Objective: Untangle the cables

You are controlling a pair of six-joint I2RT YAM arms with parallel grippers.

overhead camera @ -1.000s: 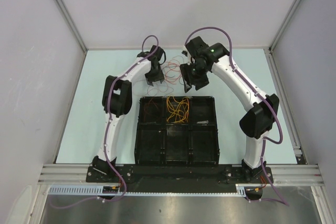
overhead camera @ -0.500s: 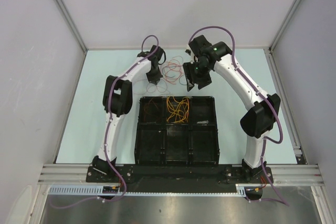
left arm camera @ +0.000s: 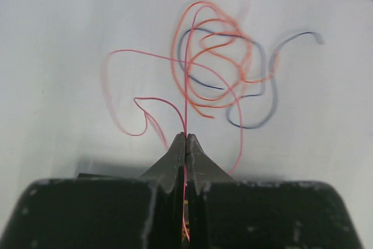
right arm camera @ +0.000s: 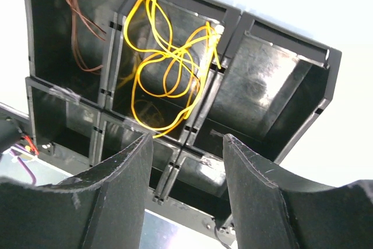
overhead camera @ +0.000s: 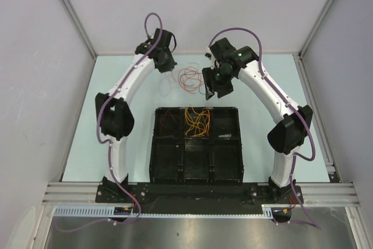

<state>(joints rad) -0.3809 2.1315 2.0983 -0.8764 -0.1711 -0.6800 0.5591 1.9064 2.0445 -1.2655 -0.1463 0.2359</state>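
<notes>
A loose tangle of cables (overhead camera: 189, 78) lies on the pale table beyond the tray, between the two grippers. In the left wrist view the tangle (left arm camera: 215, 68) shows orange, red and dark blue loops. My left gripper (left arm camera: 186, 137) is shut on a thin red cable (left arm camera: 185, 86) that runs straight from its tips into the tangle. From above, the left gripper (overhead camera: 169, 65) sits at the tangle's back left. My right gripper (overhead camera: 211, 90) hangs at the tangle's right edge, and its jaws (right arm camera: 187, 138) stand open with nothing between them.
A black tray (overhead camera: 152, 144) with several compartments stands in front of the tangle. Its back middle cell holds yellow-orange cables (right arm camera: 166, 68), and the back left cell holds brown ones (right arm camera: 87, 21). White walls close in the table on three sides.
The left gripper shut on the red cable, and the left arm then rose, lifting part of that cable. The right gripper has barely moved.
</notes>
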